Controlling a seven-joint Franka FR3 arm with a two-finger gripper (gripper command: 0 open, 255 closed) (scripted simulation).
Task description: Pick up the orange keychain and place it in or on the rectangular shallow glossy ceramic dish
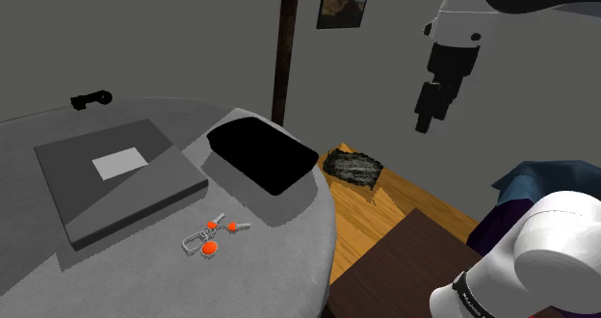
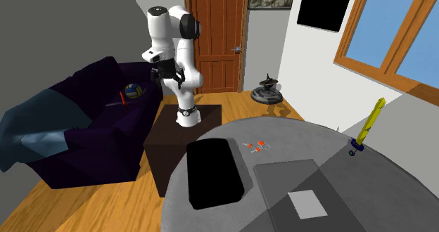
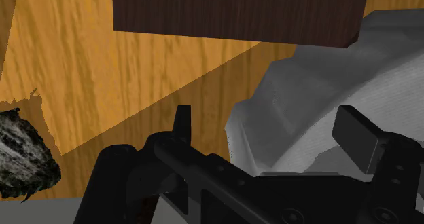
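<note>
Near table rim: orange keychain point(image 1: 210, 237) beside empty black rectangular dish point(image 1: 262, 155)

At lower centre of shoulder view, flat on grey round table point(image 1: 116, 287), just apart from dish at frame centre, close to curved edge. At upper right, gripper point(image 1: 424, 121) high over wooden floor point(image 1: 405, 210), past table edge, fingers point(image 3: 357, 138) spread, clasping nothing.

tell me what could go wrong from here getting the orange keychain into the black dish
1. The keychain is small, flat and sprawled near the edge of the table. The jaws, open and off over the floor, may catch only one piece or push it off.
2. The dish sits close beside it, so a low carry could clip its rim.
</note>
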